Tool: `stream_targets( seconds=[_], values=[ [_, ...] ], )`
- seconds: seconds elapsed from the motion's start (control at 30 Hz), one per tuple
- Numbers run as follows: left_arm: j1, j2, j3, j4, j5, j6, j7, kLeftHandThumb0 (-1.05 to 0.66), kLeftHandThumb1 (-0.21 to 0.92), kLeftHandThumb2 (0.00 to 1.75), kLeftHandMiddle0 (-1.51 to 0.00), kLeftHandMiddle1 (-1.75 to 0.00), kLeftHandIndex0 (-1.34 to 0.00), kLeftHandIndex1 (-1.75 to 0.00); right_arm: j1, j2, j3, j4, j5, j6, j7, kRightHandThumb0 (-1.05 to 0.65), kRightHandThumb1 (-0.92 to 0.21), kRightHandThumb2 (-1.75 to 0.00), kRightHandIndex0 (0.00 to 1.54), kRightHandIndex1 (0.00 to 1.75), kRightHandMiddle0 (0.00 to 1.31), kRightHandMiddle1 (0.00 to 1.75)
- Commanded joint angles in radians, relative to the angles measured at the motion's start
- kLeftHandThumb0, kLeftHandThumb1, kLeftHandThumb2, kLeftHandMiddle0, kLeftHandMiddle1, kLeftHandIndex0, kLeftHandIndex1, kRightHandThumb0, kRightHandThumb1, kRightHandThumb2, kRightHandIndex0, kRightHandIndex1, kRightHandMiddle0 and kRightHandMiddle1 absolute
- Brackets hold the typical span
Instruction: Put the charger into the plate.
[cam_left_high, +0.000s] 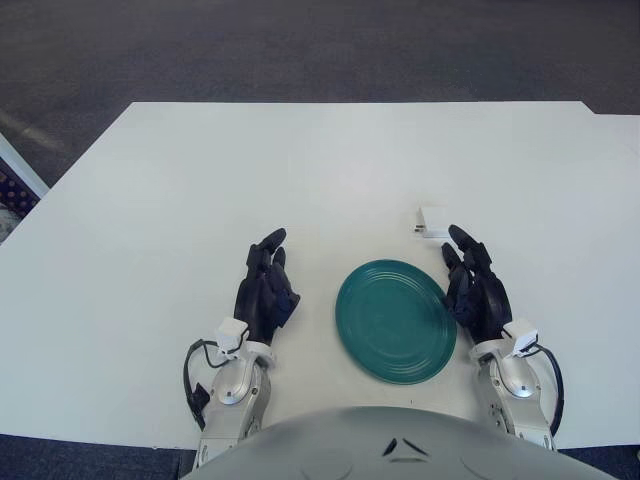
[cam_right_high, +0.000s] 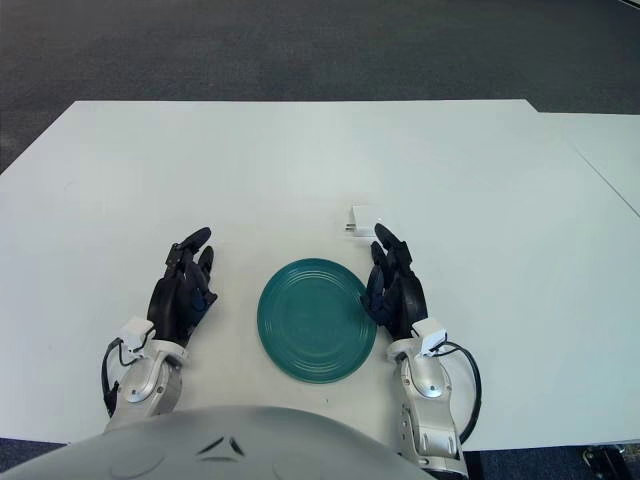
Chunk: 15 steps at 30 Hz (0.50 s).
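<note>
Here, in the left eye view, a white table (cam_left_high: 200, 200) carries a teal plate (cam_left_high: 395, 320) near the robot's torso. The white charger (cam_left_high: 433, 221) lies on the table beyond the plate's far right rim, apart from it. The right hand (cam_left_high: 478, 295) rests just right of the plate, fingers loosely extended and holding nothing, fingertips just short of the charger. The left hand (cam_left_high: 266, 290) lies left of the plate, likewise relaxed and empty.

In the right eye view, the charger (cam_right_high: 366, 221) shows what may be prongs on its left side; the detail is too small to confirm.
</note>
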Motion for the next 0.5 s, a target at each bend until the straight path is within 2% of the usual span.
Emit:
stream_targets(
  seconds=[0.0,0.47],
  values=[
    [0.004,-0.007,-0.001,-0.016,-0.002,0.017,0.015,-0.96,0.92,0.92,-0.26,-0.01,0.00,-0.86,0.013,0.001,0.002,0.010,-0.003,0.033,-0.002,-0.87,-0.92,-0.90,0.11,0.00,0.00,0.44],
    [0.008,-0.004,-0.008,-0.023,0.006,0.009,0.017,-0.96,0.92,0.93,-0.26,-0.01,0.00,-0.86,0.015,0.001,0.002,0.002,-0.006,0.036,-0.005,-0.86,-0.92,-0.89,0.11,0.00,0.00,0.45]
  ],
)
